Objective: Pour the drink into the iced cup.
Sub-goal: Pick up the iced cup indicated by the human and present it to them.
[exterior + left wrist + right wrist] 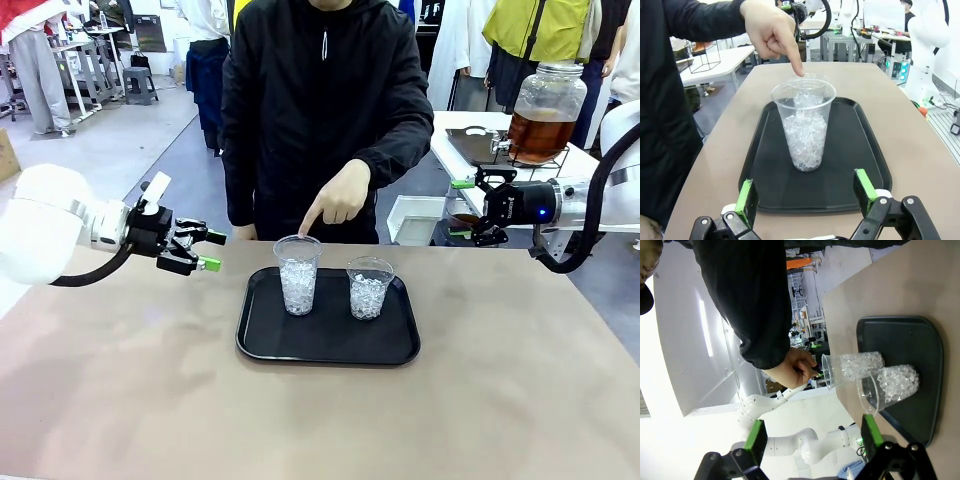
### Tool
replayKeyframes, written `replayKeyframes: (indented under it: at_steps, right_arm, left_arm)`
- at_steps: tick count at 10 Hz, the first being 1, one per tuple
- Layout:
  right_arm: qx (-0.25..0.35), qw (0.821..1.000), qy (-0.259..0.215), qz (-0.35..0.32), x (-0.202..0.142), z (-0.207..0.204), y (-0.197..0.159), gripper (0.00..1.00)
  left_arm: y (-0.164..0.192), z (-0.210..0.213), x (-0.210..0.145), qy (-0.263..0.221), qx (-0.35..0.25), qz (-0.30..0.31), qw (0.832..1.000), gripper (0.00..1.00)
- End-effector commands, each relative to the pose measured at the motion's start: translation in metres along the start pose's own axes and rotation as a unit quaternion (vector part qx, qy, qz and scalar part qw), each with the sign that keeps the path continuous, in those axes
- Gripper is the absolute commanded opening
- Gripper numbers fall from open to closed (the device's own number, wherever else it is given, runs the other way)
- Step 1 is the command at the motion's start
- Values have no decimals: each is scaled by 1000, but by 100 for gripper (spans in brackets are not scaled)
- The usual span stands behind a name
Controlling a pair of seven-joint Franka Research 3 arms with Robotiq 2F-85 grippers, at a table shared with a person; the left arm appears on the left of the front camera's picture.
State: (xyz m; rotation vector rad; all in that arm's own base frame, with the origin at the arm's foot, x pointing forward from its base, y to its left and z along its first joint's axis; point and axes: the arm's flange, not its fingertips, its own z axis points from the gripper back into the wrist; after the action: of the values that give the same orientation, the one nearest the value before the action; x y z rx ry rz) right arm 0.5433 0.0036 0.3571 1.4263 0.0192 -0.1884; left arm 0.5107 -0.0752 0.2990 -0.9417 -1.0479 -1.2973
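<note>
The drink (540,135), an amber-brown liquid, fills the lower part of a round clear glass dispenser jar (548,95). The jar stands on a wire stand on a white side table (462,125) at the far right, beyond the main table (500,400) and well apart from the cups.

On the main table lies a black tray (330,345) with two clear plastic cups of ice. The taller cup (298,272) stands upright at the tray's left. The shorter cup (369,287) is just beside it to the right, and the two do not touch. The person's hand (340,195) points a forefinger down over the taller cup's rim.

The left gripper (212,251) hangs over the table left of the tray, with its jaws apart and nothing between them, aimed at the taller cup. The right gripper (460,209) hovers off the table's far right corner, in front of the jar, and its jaws also stand wide apart and bare. The print on its black body is too small to read.
</note>
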Motion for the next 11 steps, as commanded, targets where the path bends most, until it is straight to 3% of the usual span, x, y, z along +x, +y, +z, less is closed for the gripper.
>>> replayKeyframes:
  at_steps: [1, 6, 11]
  right_arm:
    - [-4, 1000, -5, 2, 0, 0, 2, 100]
    - [-4, 1000, -5, 2, 0, 0, 2, 100]
    - [-4, 1000, -5, 2, 0, 0, 2, 100]
  left_arm:
    - [1, -11, -2, -11, 5, -5, 1000, 100]
    - [7, -53, -18, -39, 15, -28, 999, 100]
    - [17, -89, -25, -35, 12, -19, 999, 100]
